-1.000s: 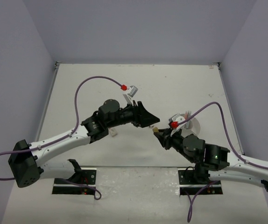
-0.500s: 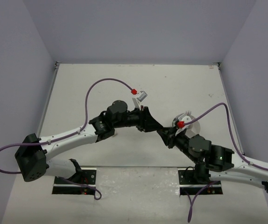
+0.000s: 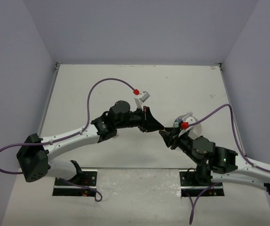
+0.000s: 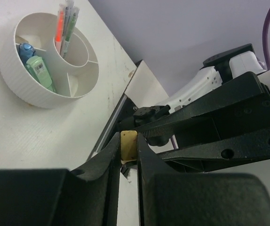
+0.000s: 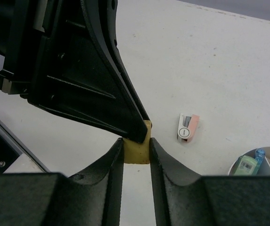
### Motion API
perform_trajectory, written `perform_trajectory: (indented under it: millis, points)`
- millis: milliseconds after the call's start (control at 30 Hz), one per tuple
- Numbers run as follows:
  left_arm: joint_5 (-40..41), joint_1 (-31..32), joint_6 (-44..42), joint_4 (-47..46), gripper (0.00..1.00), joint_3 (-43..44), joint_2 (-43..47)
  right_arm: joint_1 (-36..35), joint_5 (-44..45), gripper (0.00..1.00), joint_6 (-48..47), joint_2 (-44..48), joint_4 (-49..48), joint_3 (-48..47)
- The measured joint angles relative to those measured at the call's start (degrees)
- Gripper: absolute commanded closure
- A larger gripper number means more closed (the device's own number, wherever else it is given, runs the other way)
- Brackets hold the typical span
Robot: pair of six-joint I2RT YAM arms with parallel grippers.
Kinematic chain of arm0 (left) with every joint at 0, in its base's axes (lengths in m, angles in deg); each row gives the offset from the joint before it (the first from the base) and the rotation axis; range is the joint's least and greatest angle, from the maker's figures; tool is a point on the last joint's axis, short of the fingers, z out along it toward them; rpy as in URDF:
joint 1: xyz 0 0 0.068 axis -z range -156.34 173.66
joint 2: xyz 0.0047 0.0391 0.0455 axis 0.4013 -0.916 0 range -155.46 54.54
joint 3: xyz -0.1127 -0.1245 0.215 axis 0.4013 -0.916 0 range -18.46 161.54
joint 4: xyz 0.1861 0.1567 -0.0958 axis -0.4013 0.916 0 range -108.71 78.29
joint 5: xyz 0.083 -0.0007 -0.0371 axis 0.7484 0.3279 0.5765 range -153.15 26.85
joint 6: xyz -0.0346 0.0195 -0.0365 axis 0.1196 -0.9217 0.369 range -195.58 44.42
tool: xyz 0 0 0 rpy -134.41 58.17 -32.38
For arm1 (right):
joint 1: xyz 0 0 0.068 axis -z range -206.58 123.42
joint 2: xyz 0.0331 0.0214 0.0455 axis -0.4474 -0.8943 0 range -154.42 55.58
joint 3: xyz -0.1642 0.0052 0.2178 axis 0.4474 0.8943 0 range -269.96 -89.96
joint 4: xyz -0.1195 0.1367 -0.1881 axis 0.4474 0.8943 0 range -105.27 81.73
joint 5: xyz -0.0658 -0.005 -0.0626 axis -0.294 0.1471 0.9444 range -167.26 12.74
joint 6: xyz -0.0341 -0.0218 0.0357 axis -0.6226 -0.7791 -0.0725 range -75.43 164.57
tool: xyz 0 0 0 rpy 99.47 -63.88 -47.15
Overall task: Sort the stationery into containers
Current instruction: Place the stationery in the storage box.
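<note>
A pale table (image 3: 102,80) between plain walls carries everything. The left arm (image 3: 74,136) reaches from its near base towards the middle, and the right arm (image 3: 238,165) bends in from the other side to meet it, so the two wrists come nose to nose just left of the organizer (image 4: 27,84). That is a round white ribbed cup with curved dividers inside, and it stands upright on the table near the right arm's wrist. The left gripper (image 4: 128,141) has its jaws drawn in on a block, whose sides touch both fingers. The right gripper (image 5: 137,143) has a finger on either side of the same block with no clear gap. Whether those jaws press it or only lie against it I cannot tell. Several pens (image 4: 65,26), one orange and the others pale green, stand tilted in the organizer's inner curved compartment, with their tops above the rim. A green piece (image 4: 40,70) leans in the outer compartment beside them, with a blue piece (image 4: 27,48) just beyond it in the same compartment. A pink-and-white piece (image 5: 188,127) lies flat on the table between the grippers and the organizer, apart from both. The small tan block (image 5: 135,154) is up off the table, caught between the two pairs of fingers where they cross.
</note>
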Motion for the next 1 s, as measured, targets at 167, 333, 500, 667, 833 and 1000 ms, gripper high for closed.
perform_trajectory:
  millis: [167,333,500,667,833,1000]
  points:
    - [4.35,0.9,-4.09,5.14,1.0,5.64,-1.27,0.02,1.16,0.01,2.83,-0.12,4.66,-1.13]
    - [12.69,-1.04,-12.73,9.24,1.0,19.17,-8.78,0.02,8.11,0.01,18.22,-3.44,24.69,-10.52]
    - [12.57,-5.63,-21.01,6.37,1.0,30.62,-22.49,0.04,13.14,0.01,34.58,-3.83,43.19,-19.86]
    - [7.13,-6.26,-26.8,6.46,1.0,42.02,-38.33,0.04,16.04,0.01,45.41,-2.39,54.94,-23.56]
    - [1.07,-5.67,-28.72,5.43,1.0,45.87,-45.78,0.04,17.99,0.01,50.43,-0.26,59.16,-25.7]
    - [-4.12,-4.89,-28.65,2.13,1.0,50.4,-51.1,0.04,18.32,0.01,50.81,1.21,61.0,-26.16]
